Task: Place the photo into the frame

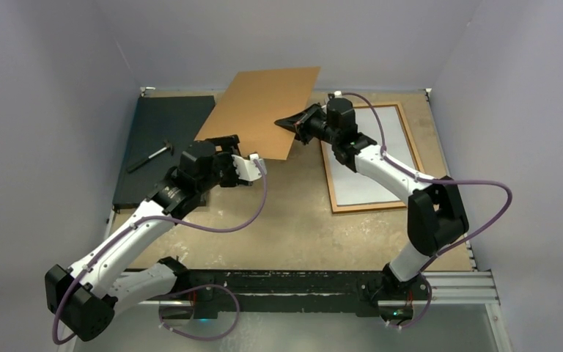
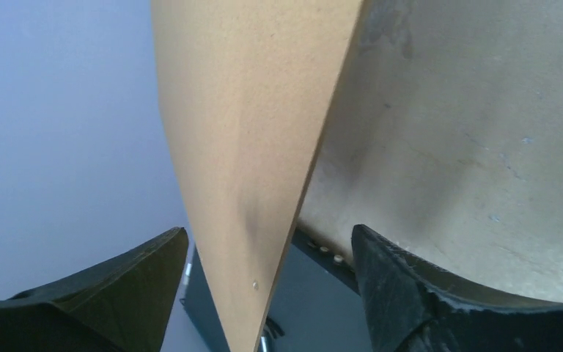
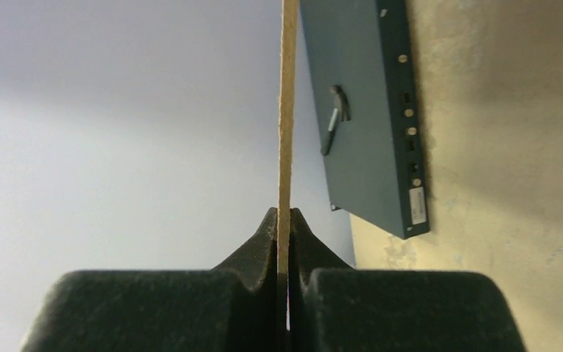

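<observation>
The frame lies flat on the table at the right, its narrow orange-brown border around a plain whitish inside. No printed photo of a plant shows in any view. My right gripper is shut on the right edge of the plain brown backing board and holds it tilted above the table; the right wrist view shows the board edge-on. My left gripper is open, its jaws standing on either side of the board's lower edge without touching it.
A dark grey-black flat box lies at the back left with a small hammer-like tool on it. The tan table top has grey walls on three sides.
</observation>
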You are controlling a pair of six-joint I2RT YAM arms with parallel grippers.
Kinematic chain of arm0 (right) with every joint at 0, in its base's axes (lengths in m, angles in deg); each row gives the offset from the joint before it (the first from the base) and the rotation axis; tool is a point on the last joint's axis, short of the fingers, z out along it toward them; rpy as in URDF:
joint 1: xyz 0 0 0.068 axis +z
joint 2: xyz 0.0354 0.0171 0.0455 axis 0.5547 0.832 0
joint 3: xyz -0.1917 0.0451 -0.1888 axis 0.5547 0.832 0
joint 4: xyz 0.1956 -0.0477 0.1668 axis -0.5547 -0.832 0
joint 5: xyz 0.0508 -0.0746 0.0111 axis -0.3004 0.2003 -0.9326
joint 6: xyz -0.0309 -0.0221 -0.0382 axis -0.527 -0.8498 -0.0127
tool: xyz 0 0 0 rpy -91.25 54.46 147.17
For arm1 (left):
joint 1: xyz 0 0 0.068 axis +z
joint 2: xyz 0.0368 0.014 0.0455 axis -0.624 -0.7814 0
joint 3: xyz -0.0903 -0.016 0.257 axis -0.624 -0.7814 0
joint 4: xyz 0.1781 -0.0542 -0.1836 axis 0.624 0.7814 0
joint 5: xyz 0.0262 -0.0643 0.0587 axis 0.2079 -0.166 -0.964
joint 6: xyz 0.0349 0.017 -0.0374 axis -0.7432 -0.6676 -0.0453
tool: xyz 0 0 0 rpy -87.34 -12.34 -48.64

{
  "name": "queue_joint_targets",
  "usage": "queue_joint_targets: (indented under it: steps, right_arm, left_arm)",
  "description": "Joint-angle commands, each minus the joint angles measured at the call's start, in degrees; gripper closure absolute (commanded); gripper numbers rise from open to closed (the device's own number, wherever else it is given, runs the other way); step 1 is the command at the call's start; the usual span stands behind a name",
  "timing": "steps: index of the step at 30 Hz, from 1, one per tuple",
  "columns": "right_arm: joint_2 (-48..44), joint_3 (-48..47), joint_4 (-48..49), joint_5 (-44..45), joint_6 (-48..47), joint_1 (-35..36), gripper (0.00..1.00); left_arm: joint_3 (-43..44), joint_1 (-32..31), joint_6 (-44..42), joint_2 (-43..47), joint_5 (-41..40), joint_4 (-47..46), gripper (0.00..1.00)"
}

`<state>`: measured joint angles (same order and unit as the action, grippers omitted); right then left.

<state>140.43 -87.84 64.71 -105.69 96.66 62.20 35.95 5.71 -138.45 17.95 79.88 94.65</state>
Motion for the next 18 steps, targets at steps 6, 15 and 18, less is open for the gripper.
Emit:
queue_joint_targets:
  steps: [6, 15, 18]
  right_arm:
    - [-3.7, -3.4, 5.8, -2.3, 0.9, 3.5, 1.00]
    - [-6.1, -0.9, 5.1, -3.7, -1.0, 3.7, 1.00]
    - [-7.1, -1.1, 1.4, -5.0, -4.2, 3.7, 0.91]
  left_arm:
    - [-2.8, -1.7, -9.7, 1.7, -3.3, -12.5, 0.41]
    - [-2.8, -1.7, -11.5, 1.8, -4.0, -13.3, 0.92]
    - [-2.6, -1.7, -11.8, 2.0, -4.5, -14.4, 1.00]
